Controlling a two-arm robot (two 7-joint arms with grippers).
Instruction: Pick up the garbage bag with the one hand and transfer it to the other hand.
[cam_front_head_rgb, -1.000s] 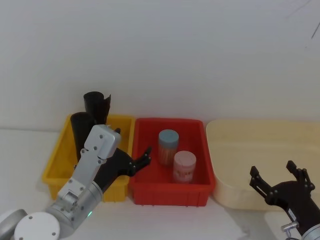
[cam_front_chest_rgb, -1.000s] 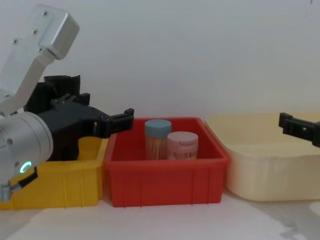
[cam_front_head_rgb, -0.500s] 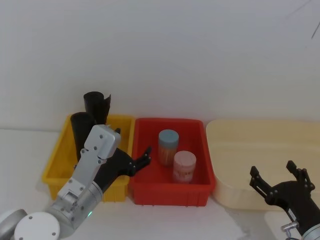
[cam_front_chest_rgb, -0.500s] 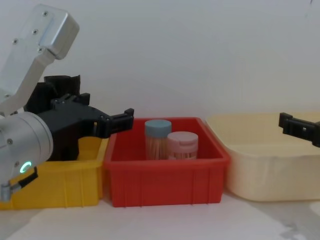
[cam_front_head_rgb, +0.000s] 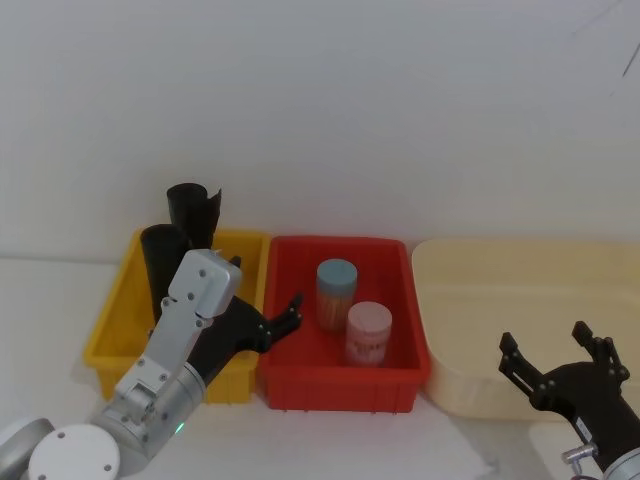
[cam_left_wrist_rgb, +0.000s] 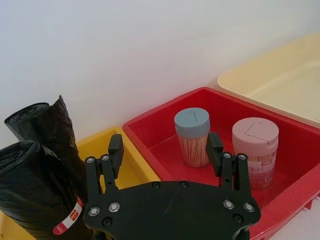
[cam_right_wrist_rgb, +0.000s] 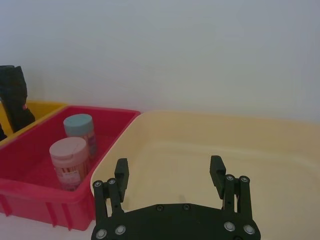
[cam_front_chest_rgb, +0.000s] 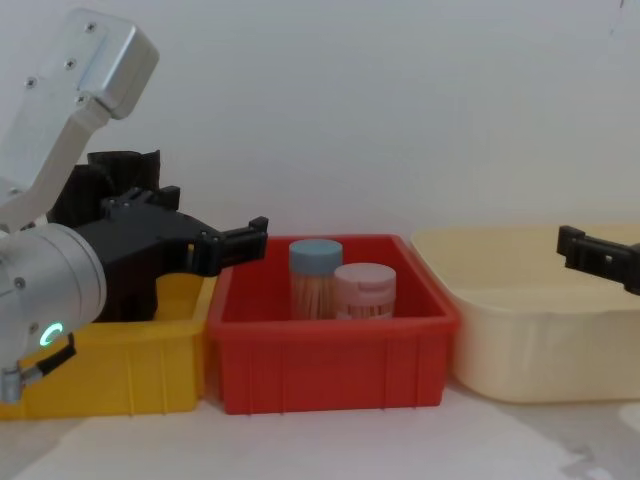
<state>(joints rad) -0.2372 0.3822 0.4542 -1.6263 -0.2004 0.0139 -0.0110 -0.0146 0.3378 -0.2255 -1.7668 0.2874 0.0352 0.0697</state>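
The garbage bag (cam_left_wrist_rgb: 31, 197), the black roll with the red-and-white label band, stands upright in the yellow bin (cam_front_head_rgb: 108, 322), toward the bin's 11 o'clock corner in the head view. It is just beside a taller plain roll (cam_front_head_rgb: 194, 210) with a flared top at its 1 o'clock. Standing on end leaves its round side free, which suits a sideways pinch.

The left hand (cam_left_wrist_rgb: 165, 146), on the arm with the green ring, hovers above the divide between the yellow bin and the red bin (cam_front_head_rgb: 340, 243), at about 4 o'clock of the bag. Its jaws are spread wide and hold nothing. They point toward the blue-lidded jar (cam_front_head_rgb: 337, 288) and pink-lidded jar (cam_front_head_rgb: 368, 334) rather than at the bag, so I judge this hand to be holding still, not reaching. The wrist would need to swing back toward 10 o'clock to bracket the labelled roll and not its plain neighbour.

The right hand (cam_right_wrist_rgb: 169, 167) waits low at the 5 o'clock corner of the head view, near the front rim of the cream tub (cam_front_head_rgb: 470, 255). Its jaws are also spread and empty, probably about to go and pick up the roll. The open stretch of worktop (cam_front_head_rgb: 330, 440) in front of the bins, at 6 o'clock, looks the likeliest meeting place. The main risk is the two rolls standing so close that a jaw snags the wrong one.
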